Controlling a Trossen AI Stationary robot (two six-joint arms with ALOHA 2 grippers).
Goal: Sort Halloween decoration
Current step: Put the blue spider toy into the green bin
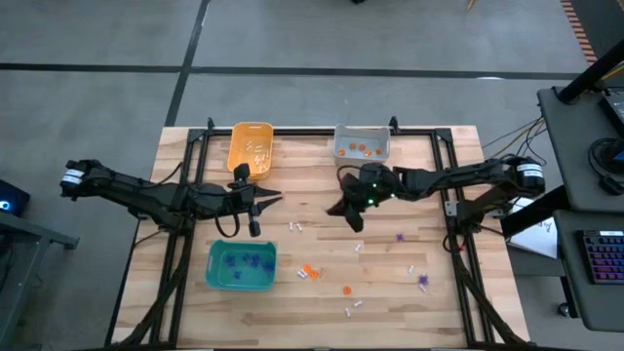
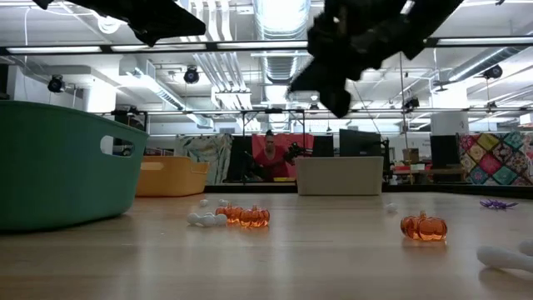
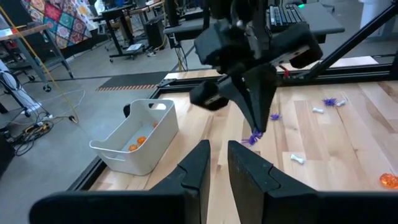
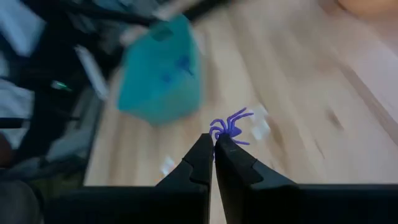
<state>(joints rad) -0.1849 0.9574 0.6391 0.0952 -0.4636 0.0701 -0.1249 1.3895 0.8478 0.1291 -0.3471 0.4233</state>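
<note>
My right gripper [image 1: 349, 216] hangs over the table's middle, shut on a tiny purple spiky spider [image 4: 229, 129], which also shows under its tips in the left wrist view [image 3: 254, 138]. My left gripper [image 1: 273, 200] waits above the table left of centre. Its fingers [image 3: 200, 167] stand a narrow gap apart with nothing between them. More trinkets lie loose on the wood: white ones [image 1: 295, 227], orange pumpkins [image 1: 309, 272] and purple ones [image 1: 422, 282]. My right gripper pinches the spider at its near edge [image 4: 219, 138] between the very tips of its two fingers [image 4: 202, 155]. The fingers slant down toward the table's near left. Most of the spider sticks out past the tips, lifted clear of the table.
A yellow-orange bin [image 1: 250, 146] with white bits and a grey bin [image 1: 362, 144] with orange pumpkins stand at the far edge. A teal bin [image 1: 241, 264] with purple pieces stands near left. A black frame rail [image 1: 448, 195] borders the wood.
</note>
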